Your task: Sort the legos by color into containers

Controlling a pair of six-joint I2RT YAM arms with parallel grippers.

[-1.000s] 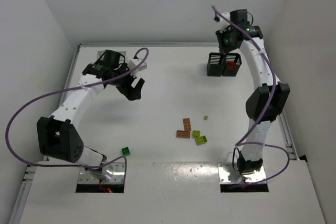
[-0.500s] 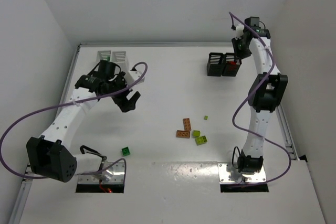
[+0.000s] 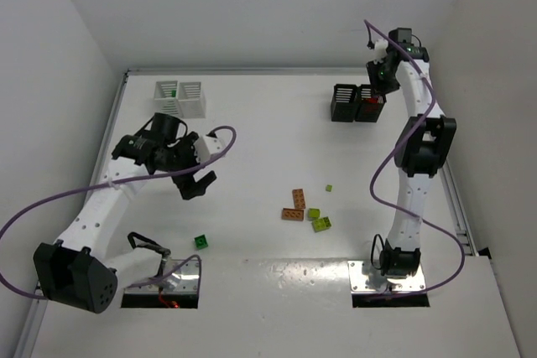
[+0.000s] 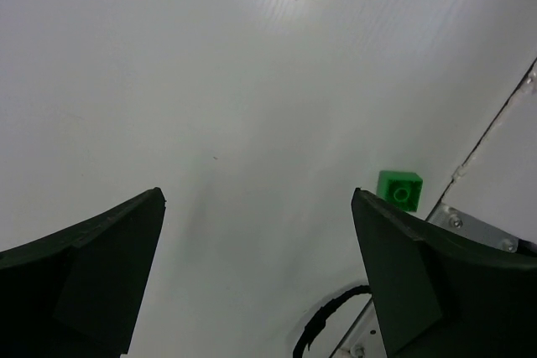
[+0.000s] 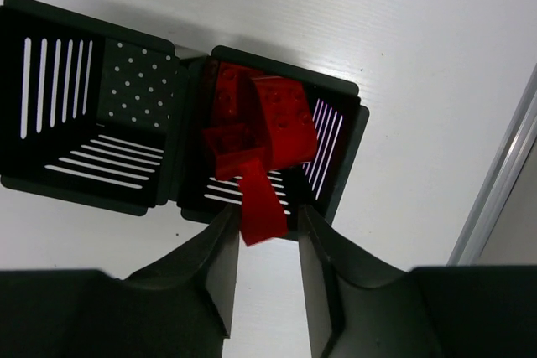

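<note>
Left claw [image 4: 258,199]: held wide open over bare table [image 3: 252,140], the jaws spread wider than a second ago.
Left arm [image 3: 109,199]: drawn back toward the near left since the earlier view, so the white bins [image 3: 180,98] are now uncovered.
Green brick [image 4: 399,189]: lying flat near the left claw, untouched and unmoved.
Right claw [image 5: 264,220]: hung over the right-hand one of the black bins [image 3: 352,104], and little moved in the last half second. The jaws are slightly parted.
Red brick [image 5: 260,211]: seen tilted between the right claw's tips. Whether it is pinched cannot be told.
Red pile [image 5: 268,119]: resting inside that same bin.
Loose bricks [image 3: 306,211]: orange-brown and lime, clustered mid-table — unchanged.
</note>
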